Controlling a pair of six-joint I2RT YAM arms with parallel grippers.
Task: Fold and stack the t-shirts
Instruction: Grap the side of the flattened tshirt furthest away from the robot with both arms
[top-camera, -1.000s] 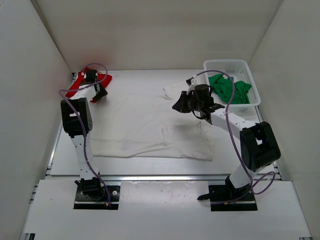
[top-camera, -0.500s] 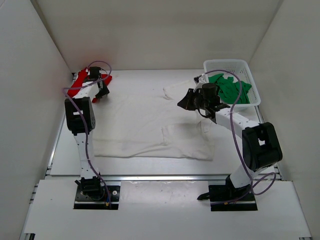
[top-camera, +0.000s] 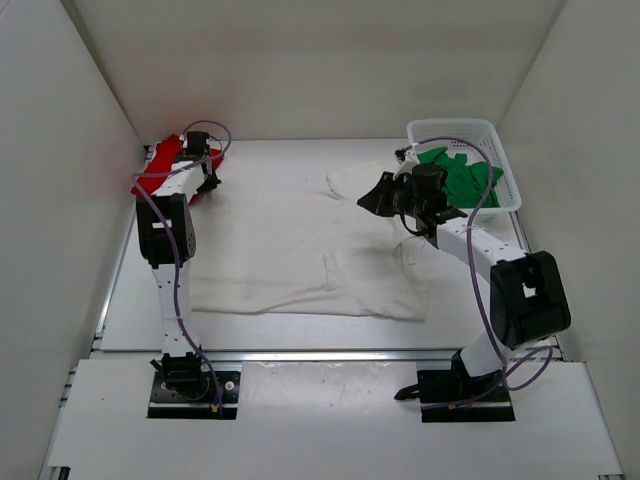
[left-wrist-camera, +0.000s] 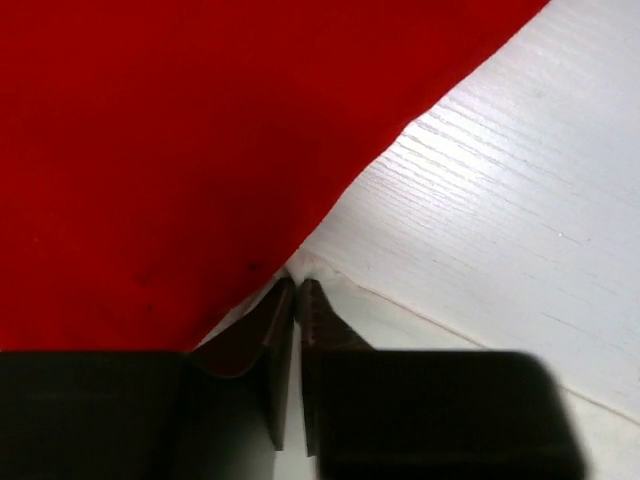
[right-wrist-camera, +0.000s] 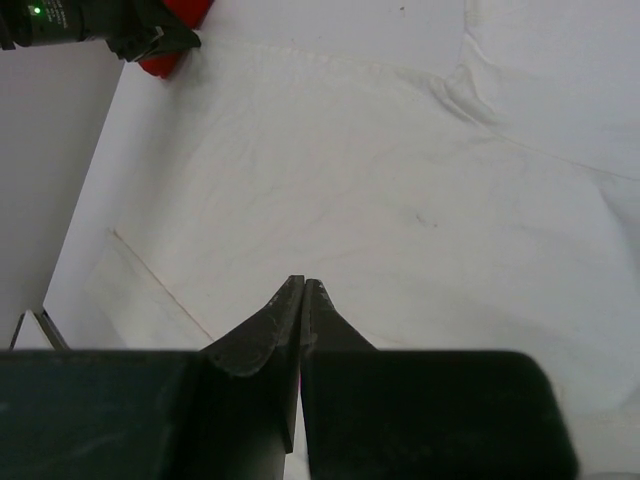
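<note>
The off-white t-shirt (top-camera: 290, 245) lies spread flat across the middle of the table. A red t-shirt (top-camera: 158, 172) sits bunched in the far left corner and fills the upper left of the left wrist view (left-wrist-camera: 150, 130). My left gripper (top-camera: 208, 182) is at the white shirt's far left edge, right beside the red cloth. Its jaws (left-wrist-camera: 298, 282) are pinched on a small fold of that white edge. The green t-shirt (top-camera: 462, 180) lies in the basket. My right gripper (top-camera: 366, 203) hovers above the white shirt's upper right part, shut (right-wrist-camera: 303, 283) and empty.
A white mesh basket (top-camera: 455, 128) stands at the far right corner. White walls enclose the table on the left, back and right. The left arm's wrist (right-wrist-camera: 90, 25) shows at the top left of the right wrist view, next to red cloth (right-wrist-camera: 170, 58).
My left gripper has moved a little farther back beside the red shirt and closed its jaws on the white edge. My right gripper has drifted right, toward the basket, still shut.
</note>
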